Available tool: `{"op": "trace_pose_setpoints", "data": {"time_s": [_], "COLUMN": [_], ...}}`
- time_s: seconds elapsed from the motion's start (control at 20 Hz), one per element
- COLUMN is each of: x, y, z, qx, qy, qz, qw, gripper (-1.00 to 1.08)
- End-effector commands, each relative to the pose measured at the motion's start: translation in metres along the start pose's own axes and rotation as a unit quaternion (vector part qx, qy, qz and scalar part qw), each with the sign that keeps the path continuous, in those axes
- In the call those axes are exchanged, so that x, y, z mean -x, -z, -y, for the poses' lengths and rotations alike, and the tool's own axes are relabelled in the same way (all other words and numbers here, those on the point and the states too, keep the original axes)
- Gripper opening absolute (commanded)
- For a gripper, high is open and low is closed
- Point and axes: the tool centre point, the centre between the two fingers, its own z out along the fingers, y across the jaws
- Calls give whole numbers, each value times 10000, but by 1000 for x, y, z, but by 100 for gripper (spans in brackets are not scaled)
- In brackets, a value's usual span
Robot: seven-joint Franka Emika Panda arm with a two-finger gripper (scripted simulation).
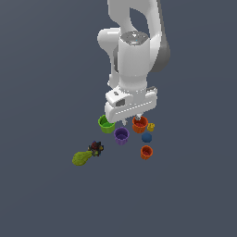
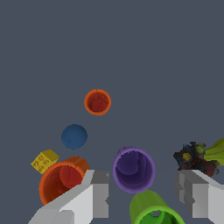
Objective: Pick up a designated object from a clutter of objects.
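Purple cup (image 2: pixel 134 169): upright between the fingers (image 2: pixel 97 194), likely light, rigid, slippery plastic.
Gripper (image 2: pixel 142 192): spread wide, holding nothing.
Hold: probably across the ribbed wall, avoiding green cup (image 2: pixel 153 210).

**Bright pieces on a slate-grey ground**

The tabletop (image 1: pixel 41 194) is plain dark blue-grey. The designated cup (image 2: pixel 134 169) is purple; its neighbour cup (image 2: pixel 153 211) is green. Two cups (image 2: pixel 97 102) (image 2: pixel 61 181) are orange with red insides. The ball (image 2: pixel 74 136) is blue, the small block (image 2: pixel 44 160) yellow, the pear shape (image 1: pixel 81 158) olive-green, the lump (image 2: pixel 194 159) dark and multicoloured. The tool (image 2: pixel 142 192) is white-grey.
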Motion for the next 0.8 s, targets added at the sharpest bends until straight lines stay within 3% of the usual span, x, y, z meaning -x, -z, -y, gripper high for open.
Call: {"op": "trace_pose_setpoints", "data": {"time_s": [0.0, 0.35, 0.75], "x": [6, 25, 53], "y": [-14, -51, -84], "z": [1, 3, 8], "qx": [15, 90, 242], "qy": [253, 930, 1669], "qz": [-85, -299, -505], "qw": [9996, 9952, 9844], "gripper": [28, 28, 28]}}
